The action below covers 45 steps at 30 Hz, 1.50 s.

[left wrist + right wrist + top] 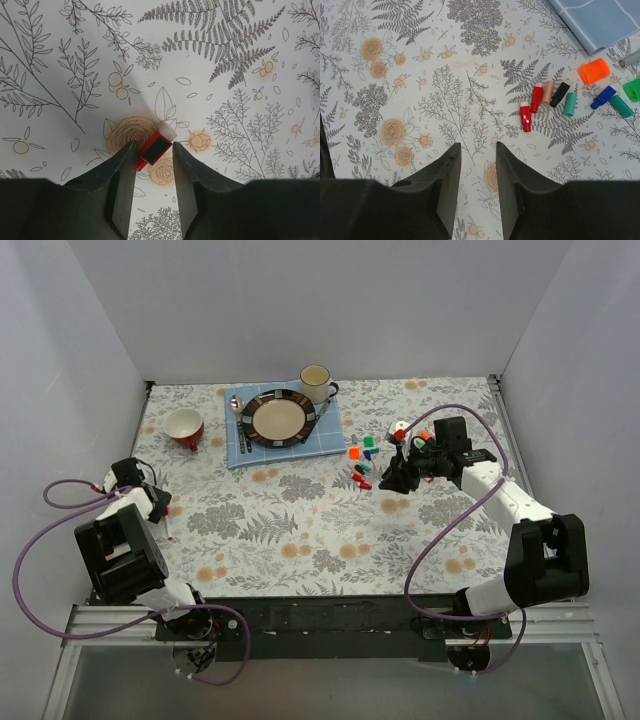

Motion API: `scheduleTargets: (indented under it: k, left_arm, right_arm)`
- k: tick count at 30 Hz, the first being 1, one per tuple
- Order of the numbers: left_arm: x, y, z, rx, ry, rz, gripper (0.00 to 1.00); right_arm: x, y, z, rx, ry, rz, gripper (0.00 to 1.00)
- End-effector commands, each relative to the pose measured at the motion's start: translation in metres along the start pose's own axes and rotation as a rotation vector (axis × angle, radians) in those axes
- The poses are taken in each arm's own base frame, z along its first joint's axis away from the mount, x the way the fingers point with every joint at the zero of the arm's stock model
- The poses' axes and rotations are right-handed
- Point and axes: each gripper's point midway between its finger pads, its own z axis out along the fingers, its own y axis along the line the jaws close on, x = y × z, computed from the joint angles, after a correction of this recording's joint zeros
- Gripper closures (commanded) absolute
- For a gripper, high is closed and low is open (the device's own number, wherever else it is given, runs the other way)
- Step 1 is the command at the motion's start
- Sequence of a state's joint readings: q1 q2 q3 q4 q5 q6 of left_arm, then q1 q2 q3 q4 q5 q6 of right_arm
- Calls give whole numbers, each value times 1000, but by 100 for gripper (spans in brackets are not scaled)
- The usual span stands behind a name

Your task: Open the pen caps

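Several loose pen caps lie in a cluster right of the table's middle: red (525,116), teal (570,103), orange (593,71), blue (603,96) and green (633,89); the cluster (360,465) also shows from above. My right gripper (477,146) (392,480) hangs open and empty just beside them. At the far left, my left gripper (154,150) (163,512) has its tips part open around a pen (156,145), seen end-on with a red, black-faced end and a white barrel. More coloured pen ends (402,430) peek out behind the right wrist.
A plate (262,403) sits on a blue cloth (240,452) (600,20) at the back, with a spoon (236,410) beside it. A mug (317,383) stands on the cloth's back right corner and a red bowl (185,426) lies to its left. White walls enclose the table.
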State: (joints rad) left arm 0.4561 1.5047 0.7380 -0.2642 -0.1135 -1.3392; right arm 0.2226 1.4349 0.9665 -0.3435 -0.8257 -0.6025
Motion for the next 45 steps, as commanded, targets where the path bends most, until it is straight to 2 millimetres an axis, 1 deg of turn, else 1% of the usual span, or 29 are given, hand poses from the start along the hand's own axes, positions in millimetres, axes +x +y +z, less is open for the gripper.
scheduleTargets:
  k: [1,5,6,8,9,11,13,14,17,20,22,25,26,27,29,31,32,33,35,36,37,38,39,40,41,42,43,44,45]
  left_arm:
    - [22,4,4,1,101,25,66]
    - [27,5,7,-1,122,35,66]
    - [28,5,8,-4,128,37,67]
    - [29,4,8,3,139,40,75]
    - [29,3,7,7,139,41,87]
    - [28,-1,5,31,140,45,97]
    - [30,-11,0,83,154,53,100]
    - [28,-16,-4,106,147,53,100]
    - [32,-34,-16,198,155,70,100]
    - [45,-55,-30,310,192,88,100]
    - [51,-72,-43,399,205,112,100]
    - [63,-89,-59,494,231,140,100]
    - [70,-90,-63,514,251,140,100]
    - [74,-97,-69,552,257,141,100]
    - [82,-109,-85,630,275,147,100]
    - [99,-122,-100,707,299,148,100]
    - [101,-130,-113,758,290,152,100]
    - [115,-137,-124,818,293,169,100]
    - [123,-148,-145,892,295,138,100]
    - [137,-152,-154,934,292,150,100]
    - [141,-156,-161,955,298,115,100]
    - [149,-160,-173,994,291,120,100]
    - [162,-163,-182,1034,281,129,100]
    - [166,-165,-188,1051,286,101,100]
    - [180,-167,-199,1084,304,114,100]
    - [179,-173,-204,1115,268,90,100]
    - [187,-171,-204,1115,271,85,100]
    - [198,-175,-216,1153,290,86,100]
    - [201,-176,-212,1136,267,71,100]
  right_arm:
    - [-10,4,-6,-6,-32,-31,59]
    - [-11,5,-6,-11,-34,-32,59]
    - [-12,5,-6,-10,-35,-33,59]
    - [-14,5,-7,-9,-41,-38,59]
    - [-14,6,-8,-9,-41,-38,59]
    - [-16,7,-9,-10,-47,-45,59]
    - [-19,10,-10,-14,-56,-53,59]
    - [-19,10,-10,-17,-59,-52,59]
    - [-22,16,-10,-43,-75,-53,58]
    - [-24,22,-9,-77,-90,-44,58]
    - [-23,27,-5,-109,-94,-33,58]
    - [-23,35,1,-139,-89,-39,58]
    - [-23,38,4,-148,-85,-41,58]
    - [-23,44,9,-169,-78,-49,58]
    - [-20,53,18,-203,-64,-41,58]
    - [-18,68,32,-262,-45,-40,58]
    - [-17,74,36,-285,-41,-34,57]
    - [-17,84,43,-324,-33,-31,57]
    - [-12,96,52,-388,-23,6,57]
    - [-12,106,57,-425,-19,14,56]
    - [-11,110,62,-458,-19,34,56]
    - [-11,120,66,-490,-11,64,56]
    - [-12,122,69,-515,-23,75,56]
    - [-13,127,71,-534,-28,88,55]
    - [-15,133,73,-552,-21,142,54]
    - [-18,134,76,-561,-47,139,53]
    - [-20,137,76,-570,-43,205,50]
    - [-23,139,76,-575,-52,233,48]
    - [-26,139,78,-577,-95,215,47]
